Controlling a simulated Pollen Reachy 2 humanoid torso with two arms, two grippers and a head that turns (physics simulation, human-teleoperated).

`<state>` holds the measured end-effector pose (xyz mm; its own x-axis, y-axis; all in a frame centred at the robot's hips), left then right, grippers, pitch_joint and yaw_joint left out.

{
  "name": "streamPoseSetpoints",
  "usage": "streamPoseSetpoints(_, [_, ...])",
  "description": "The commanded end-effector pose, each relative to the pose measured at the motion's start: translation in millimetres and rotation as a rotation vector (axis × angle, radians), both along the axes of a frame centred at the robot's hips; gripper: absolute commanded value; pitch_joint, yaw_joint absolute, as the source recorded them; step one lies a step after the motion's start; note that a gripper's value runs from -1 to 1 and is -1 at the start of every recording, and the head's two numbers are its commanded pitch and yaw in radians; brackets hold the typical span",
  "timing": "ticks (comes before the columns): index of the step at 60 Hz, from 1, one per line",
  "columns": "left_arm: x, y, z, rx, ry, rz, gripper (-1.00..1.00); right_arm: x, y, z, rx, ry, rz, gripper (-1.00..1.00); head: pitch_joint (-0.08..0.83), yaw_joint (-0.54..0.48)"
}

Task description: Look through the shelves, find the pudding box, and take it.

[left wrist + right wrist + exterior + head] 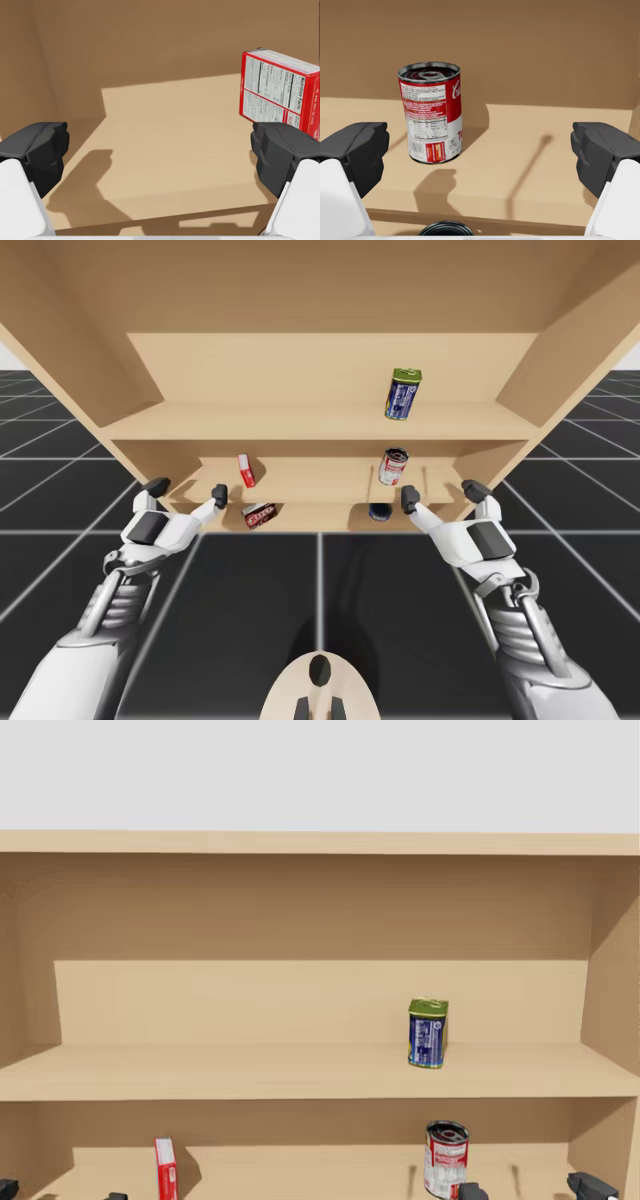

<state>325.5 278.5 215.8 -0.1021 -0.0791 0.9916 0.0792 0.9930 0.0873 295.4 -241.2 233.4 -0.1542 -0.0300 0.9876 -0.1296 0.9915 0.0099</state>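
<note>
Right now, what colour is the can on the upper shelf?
The can is blue with a green top; the head view shows it best.

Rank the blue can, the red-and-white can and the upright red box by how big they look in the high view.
1. blue can: largest.
2. red-and-white can.
3. upright red box: narrower, though nearly as tall as that can.
The blue can stands on the upper shelf, perhaps nearer the camera, so real sizes are unsure.

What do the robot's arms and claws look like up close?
My left arm and right arm are smooth white shells, with bare silver coils and rods at the forearms. The left gripper and right gripper are white with dark grey panels; each has two white fingers with blocky black fingertips.
</note>
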Motion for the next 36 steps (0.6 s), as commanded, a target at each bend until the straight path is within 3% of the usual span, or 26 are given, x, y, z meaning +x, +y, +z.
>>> streamPoseSetpoints(1, [-0.1,-0.5,-0.2,0.003,0.001,-0.001,-1.0,-2.0,1.0,0.6,0.006,0.001,-0.017,-1.0,0.007,-0.02])
streamPoseSetpoints(10, [-0.4,-0.6,-0.1,0.004,0.001,0.0,-1.0,-5.3,0.4,6.0,0.021,-0.007,0.007,-1.0,0.074,-0.03])
streamPoseSetpoints(36, [-2.0,-1.2,1.4,0.016,-0.014,-0.011,-1.0,-5.0,4.9,-0.6,-0.015,0.008,0.015,-1.0,0.398,0.0])
